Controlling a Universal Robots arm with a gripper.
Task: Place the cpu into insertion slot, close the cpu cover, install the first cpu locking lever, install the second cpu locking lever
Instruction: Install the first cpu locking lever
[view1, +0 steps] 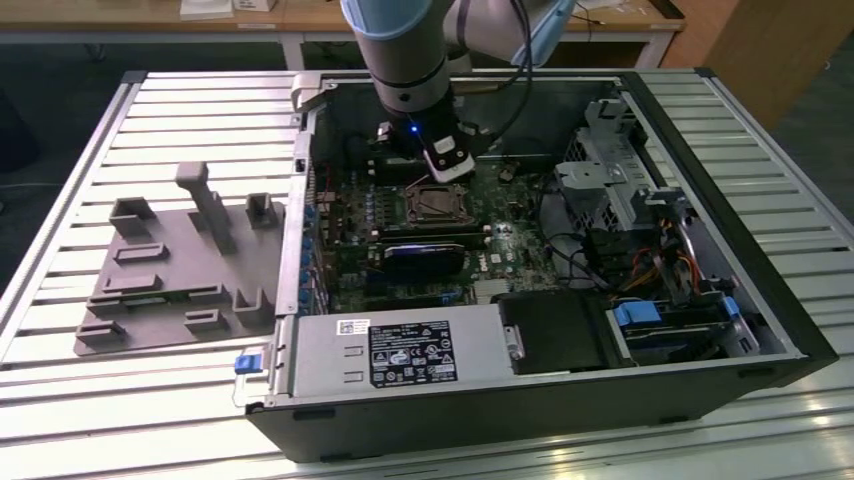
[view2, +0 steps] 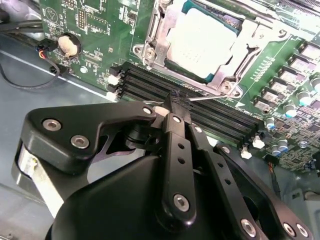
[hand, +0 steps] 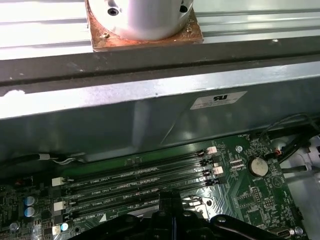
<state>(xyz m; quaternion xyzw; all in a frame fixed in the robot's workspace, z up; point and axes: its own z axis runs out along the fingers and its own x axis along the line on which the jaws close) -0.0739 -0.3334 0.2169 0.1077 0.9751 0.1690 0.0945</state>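
Cpu (view2: 200, 42) sits in the insertion slot (view1: 434, 203), framed by the cpu cover (view2: 220, 75), inside an open computer case (view1: 787, 330) at the middle of the bench (view1: 160, 100). The hand (view2: 174, 102), fingers pressed together, touches the end of a thin metal lever (view2: 215, 96) above the memory slots (view2: 150, 82).

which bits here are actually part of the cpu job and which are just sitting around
Part of the job:
cpu
cpu cover, framing the cpu
locking lever, thin metal rod by the gripper's tips
gripper

Just lying about:
memory slots
coin battery
power supply
grey moulded tray beside the case
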